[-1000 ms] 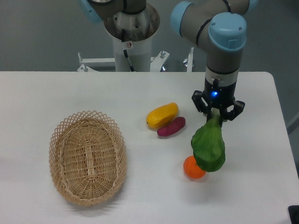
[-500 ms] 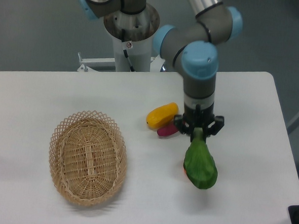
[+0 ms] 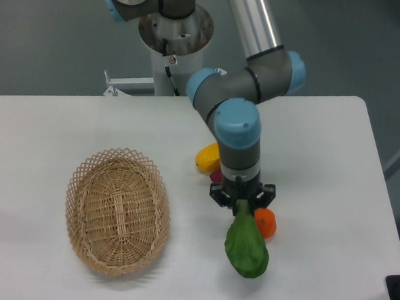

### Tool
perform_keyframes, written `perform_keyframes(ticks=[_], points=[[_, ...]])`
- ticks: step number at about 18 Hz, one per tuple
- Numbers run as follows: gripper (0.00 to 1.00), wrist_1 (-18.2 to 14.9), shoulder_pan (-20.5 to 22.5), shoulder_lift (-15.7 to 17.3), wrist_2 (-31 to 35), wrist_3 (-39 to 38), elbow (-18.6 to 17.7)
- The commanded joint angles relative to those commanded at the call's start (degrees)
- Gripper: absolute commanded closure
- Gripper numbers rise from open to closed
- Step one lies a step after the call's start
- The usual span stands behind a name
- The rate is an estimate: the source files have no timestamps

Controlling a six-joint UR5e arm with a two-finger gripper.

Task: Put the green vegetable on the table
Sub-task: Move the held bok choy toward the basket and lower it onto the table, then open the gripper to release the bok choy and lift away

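The green vegetable [image 3: 246,247] hangs from my gripper [image 3: 241,205] with its long axis running nearly straight up and down in the picture, tipped a little to the right at the bottom. Its narrow stem end is up between my fingers [image 3: 219,194]; its broad leafy end points down toward the near edge of the table [image 3: 45,127].

A second ago I held it farther right and farther back, with the leaf covering part of the orange fruit [image 3: 266,223]. Half a second ago I was between the two spots. Now my arm has swung left and nearer, and the fruit shows just to the right of the stem, close beside it; I cannot tell whether they touch.

My fingers are closed to a narrow gap, pinching the pale top of the stem. The leafy end lies low over the white tabletop near the front; whether it rests on the surface I cannot tell.

Behind my wrist, the yellow oblong vegetable [image 3: 206,156] and a sliver of the purple sweet potato [image 3: 216,176] peek out on the left. The wicker basket [image 3: 117,210] sits well apart on the left side.
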Motion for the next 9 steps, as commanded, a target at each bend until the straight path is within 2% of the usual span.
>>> perform_keyframes(ticks=[4,6,8,9], points=[[0.41,0.09,-0.09,-0.62,0.00,0.26,-0.18],[0.27,0.09,-0.18,-0.70,0.00,0.44,-0.26],[0.00,0.09,-0.18,-0.70,0.00,0.44,-0.26],[0.00,0.09,-0.09,-0.62,0.00,0.44,-0.26]])
